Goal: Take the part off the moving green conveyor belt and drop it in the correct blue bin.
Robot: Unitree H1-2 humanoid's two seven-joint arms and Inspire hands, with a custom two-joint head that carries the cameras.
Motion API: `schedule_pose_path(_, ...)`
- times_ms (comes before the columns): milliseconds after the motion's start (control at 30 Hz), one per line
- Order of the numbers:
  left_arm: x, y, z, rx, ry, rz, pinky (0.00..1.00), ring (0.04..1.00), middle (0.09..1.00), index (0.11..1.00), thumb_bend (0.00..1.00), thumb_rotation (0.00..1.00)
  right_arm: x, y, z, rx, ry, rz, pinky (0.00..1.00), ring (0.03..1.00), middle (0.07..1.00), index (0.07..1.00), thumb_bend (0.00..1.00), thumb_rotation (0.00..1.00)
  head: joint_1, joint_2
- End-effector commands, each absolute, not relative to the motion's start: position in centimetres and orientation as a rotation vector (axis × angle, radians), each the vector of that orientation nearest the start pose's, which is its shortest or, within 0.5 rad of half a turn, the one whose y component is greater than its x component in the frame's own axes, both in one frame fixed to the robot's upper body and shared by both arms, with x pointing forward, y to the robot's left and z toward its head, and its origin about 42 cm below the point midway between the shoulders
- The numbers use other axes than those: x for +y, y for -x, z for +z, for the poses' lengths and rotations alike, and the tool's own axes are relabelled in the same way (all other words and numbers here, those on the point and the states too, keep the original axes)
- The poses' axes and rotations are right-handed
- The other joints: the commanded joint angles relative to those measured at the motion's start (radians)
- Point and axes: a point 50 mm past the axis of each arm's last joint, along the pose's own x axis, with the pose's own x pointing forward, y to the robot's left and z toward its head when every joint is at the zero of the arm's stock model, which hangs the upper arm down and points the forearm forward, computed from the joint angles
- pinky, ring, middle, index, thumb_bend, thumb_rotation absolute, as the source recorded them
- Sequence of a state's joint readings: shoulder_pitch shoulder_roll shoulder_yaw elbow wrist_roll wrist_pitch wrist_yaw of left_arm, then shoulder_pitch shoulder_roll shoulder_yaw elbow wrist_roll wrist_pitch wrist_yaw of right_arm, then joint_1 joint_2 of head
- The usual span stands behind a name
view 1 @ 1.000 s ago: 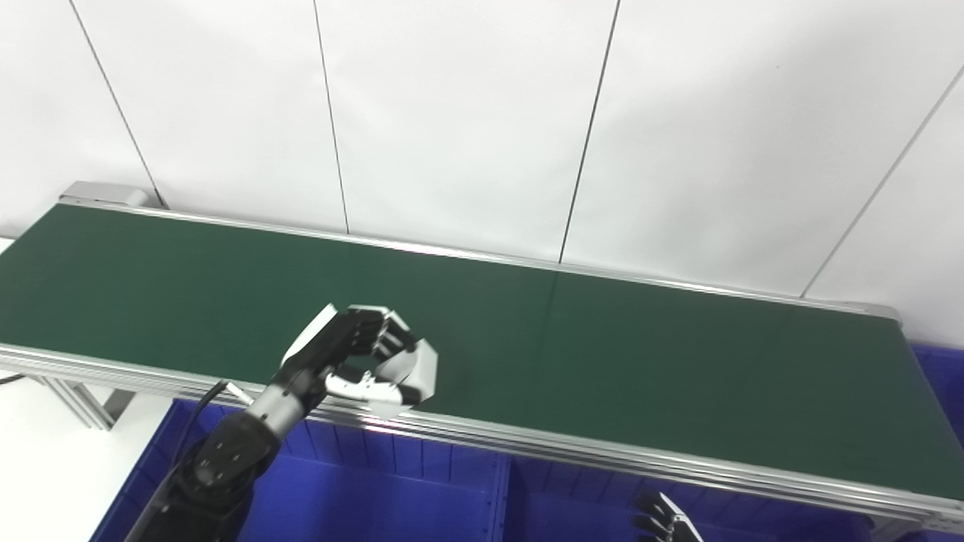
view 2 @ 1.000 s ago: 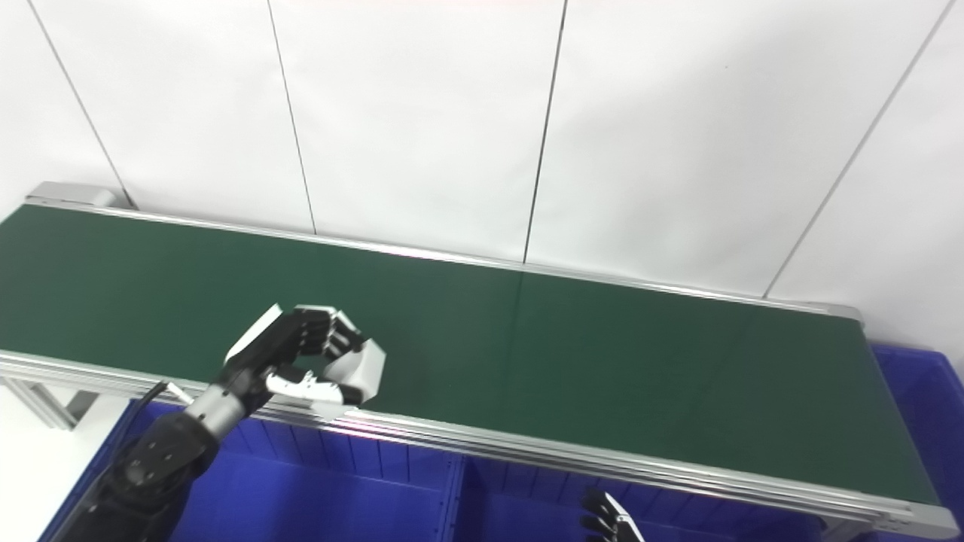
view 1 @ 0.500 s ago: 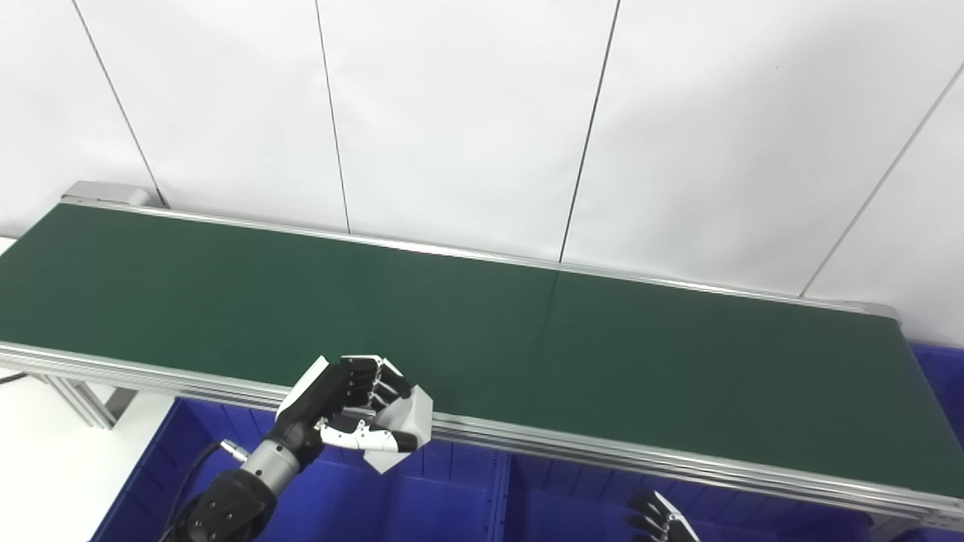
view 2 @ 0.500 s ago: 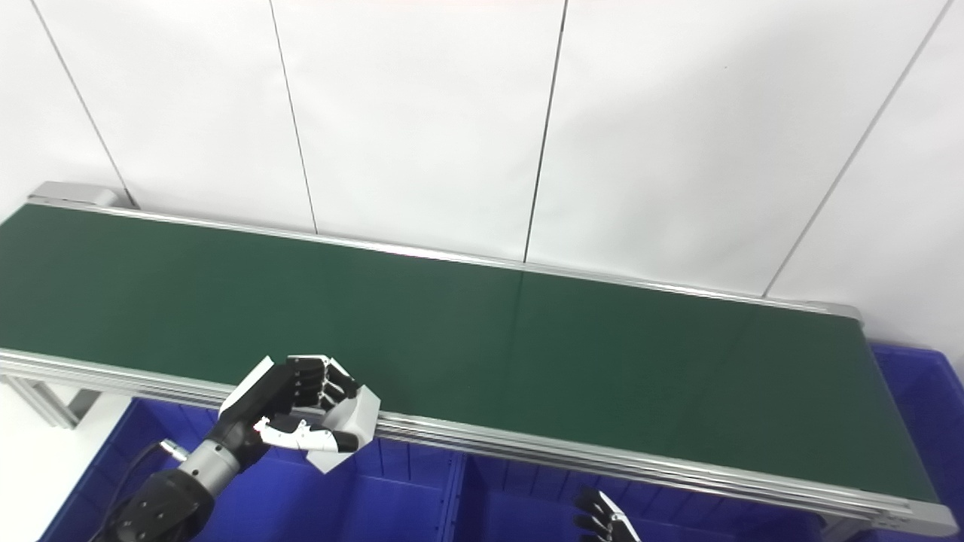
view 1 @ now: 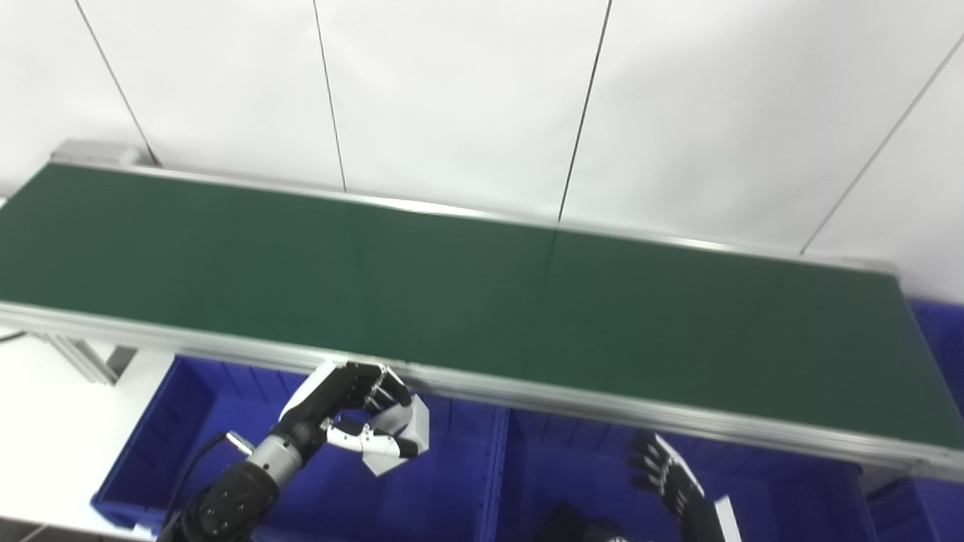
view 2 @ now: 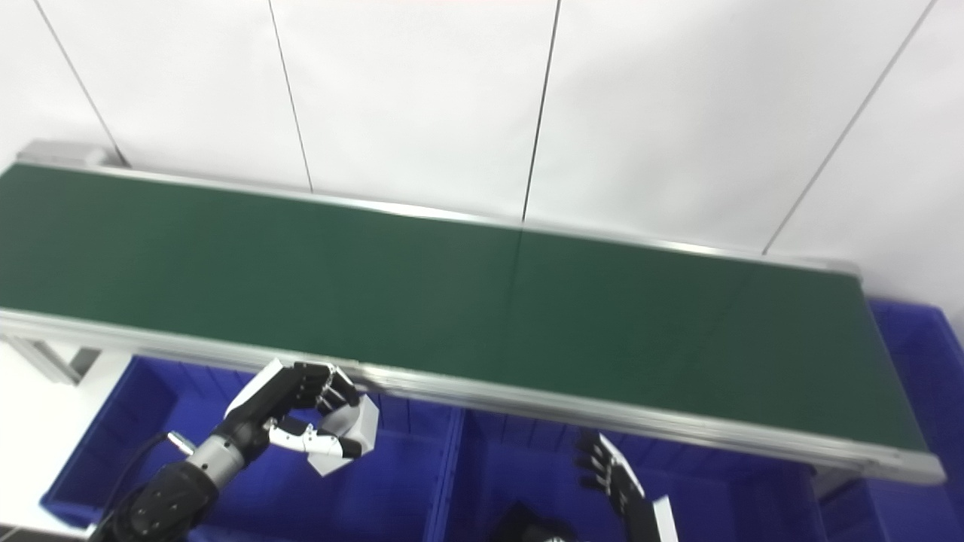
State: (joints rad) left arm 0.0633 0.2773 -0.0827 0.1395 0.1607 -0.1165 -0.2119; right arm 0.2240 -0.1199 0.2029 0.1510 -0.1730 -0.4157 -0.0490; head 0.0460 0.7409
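My left hand (view 1: 343, 406) is shut on a small pale grey block, the part (view 1: 407, 433), pinched between thumb and fingers. Hand and part hang in front of the near rail of the green conveyor belt (view 1: 482, 293), above the left blue bin (view 1: 181, 421). No other part shows on the belt surface. Low in the picture my right hand (view 1: 674, 485) is open with fingers spread, holding nothing, above the middle blue bin (view 1: 572, 467). In the right eye view the part (view 2: 358, 429) and the left hand (view 2: 290, 399) sit the same way.
The belt's aluminium rail (view 1: 602, 410) runs just behind both hands. A divider wall (view 1: 493, 482) separates the left and middle bins. Another blue bin (view 1: 938, 331) shows past the belt's right end. White wall panels stand behind; the frame legs (view 1: 83, 361) are at left.
My left hand has carried the part back off the belt, over the near rail, to above the left bin. The camera has tilted down, so more of the bins and right hand show.
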Motion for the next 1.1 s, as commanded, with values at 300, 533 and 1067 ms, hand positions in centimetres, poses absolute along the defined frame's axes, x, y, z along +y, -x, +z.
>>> schedule_pose_path(300,29.0,-25.3,5.1,0.086,-0.637,-0.326,0.38,0.440,0.480,0.498,0.48,0.00,-20.6,-19.3,3.8,-0.087,0.220,0.175,0.71,0.778,0.827,0.852,0.65,0.00,0.000,0.010)
schedule_pose_path(533,29.1,-25.4,4.5,0.105,-0.703,-0.318,0.36,0.443,0.495,0.502,0.48,0.00,-20.6,-19.4,3.9,-0.095,0.224,0.172,0.71,0.774,0.827,0.850,0.64,0.00,0.001,0.007)
schedule_pose_path(1067,29.4,-24.9,5.6,0.115,-0.882,-0.395,0.98,0.999,0.994,0.890,0.84,0.00,-20.5,-19.6,3.7,-0.094,0.226,0.179,0.71,0.770,0.820,0.848,0.64,0.00,0.003,-0.001)
